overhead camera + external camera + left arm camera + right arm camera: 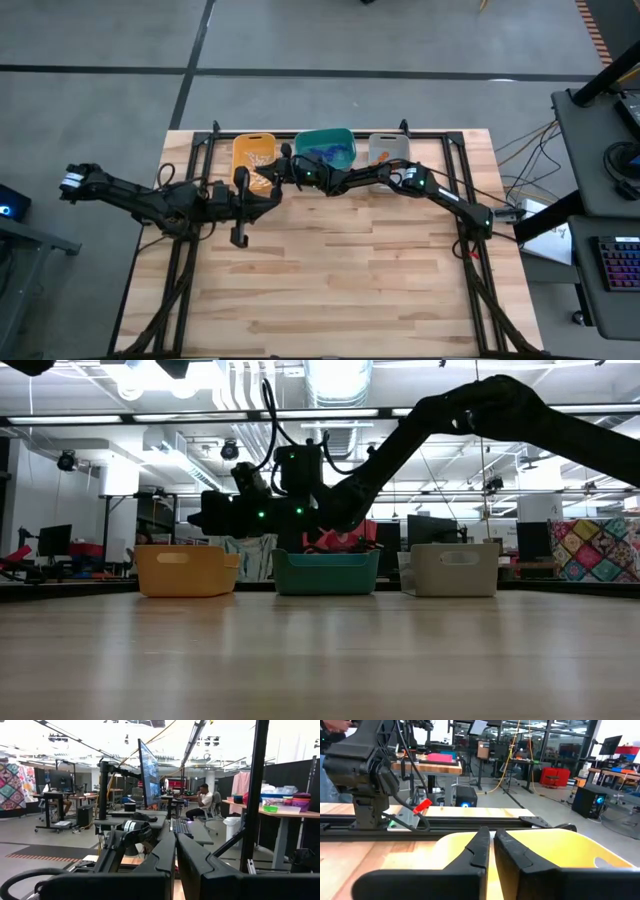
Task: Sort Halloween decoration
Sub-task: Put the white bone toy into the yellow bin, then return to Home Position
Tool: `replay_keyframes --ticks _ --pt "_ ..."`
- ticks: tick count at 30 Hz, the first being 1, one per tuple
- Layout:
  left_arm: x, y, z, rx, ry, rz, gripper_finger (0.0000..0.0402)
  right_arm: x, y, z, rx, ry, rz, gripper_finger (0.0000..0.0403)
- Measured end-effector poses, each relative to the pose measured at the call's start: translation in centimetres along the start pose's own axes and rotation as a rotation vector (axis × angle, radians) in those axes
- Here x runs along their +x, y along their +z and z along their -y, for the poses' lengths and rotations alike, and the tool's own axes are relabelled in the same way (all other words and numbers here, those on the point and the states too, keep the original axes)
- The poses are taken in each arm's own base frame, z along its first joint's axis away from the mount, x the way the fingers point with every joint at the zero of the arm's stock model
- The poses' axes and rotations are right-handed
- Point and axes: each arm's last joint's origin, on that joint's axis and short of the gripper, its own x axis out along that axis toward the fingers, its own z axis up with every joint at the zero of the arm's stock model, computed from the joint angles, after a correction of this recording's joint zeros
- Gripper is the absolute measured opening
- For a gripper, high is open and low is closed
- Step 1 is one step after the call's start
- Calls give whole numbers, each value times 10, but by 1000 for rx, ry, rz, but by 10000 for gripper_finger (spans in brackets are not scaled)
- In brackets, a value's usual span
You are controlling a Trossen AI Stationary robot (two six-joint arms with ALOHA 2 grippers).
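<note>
Three bins stand in a row at the table's far edge: yellow (254, 155), teal (325, 150) and grey (390, 150). Tiny trinkets lie in them: blue ones (322, 153) in the teal bin, pale ones (256, 160) in the yellow bin and a small one (383, 157) in the grey bin. My right gripper (491, 851) reaches from the right, level, above the yellow bin's right part (560, 847), fingers shut. My left gripper (175, 857) is in front of the yellow bin, pointing toward the table's right, fingers shut. I see a small pale trinket between my right gripper's fingertips and nothing between the left's.
A black frame rail (330, 132) runs behind the bins, and side rails run down both table edges. The bare wooden tabletop (340, 280) stretches from the bins to the near edge. A person (202, 800) sits at a desk in the room beyond the table.
</note>
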Motion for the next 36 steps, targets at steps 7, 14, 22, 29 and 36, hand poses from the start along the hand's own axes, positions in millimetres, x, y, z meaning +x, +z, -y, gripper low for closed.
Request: replay_keyframes --ticks 7,14,22,29,36 --pt "2 -4 1 5 2 -16 0 0 -2 0 18 4 -27 80" --pt "4 -6 0 1 44 -25 0 0 -2 0 14 5 -25 108" --pt "2 -10 0 1 46 -79 0 -4 19 -9 8 103 9 94" --pt "-4 -15 -2 29 43 -171 0 -19 45 -12 -62 109 25 79" --pt "-12 -15 -4 62 41 -205 0 -53 70 -17 -127 109 82 78"
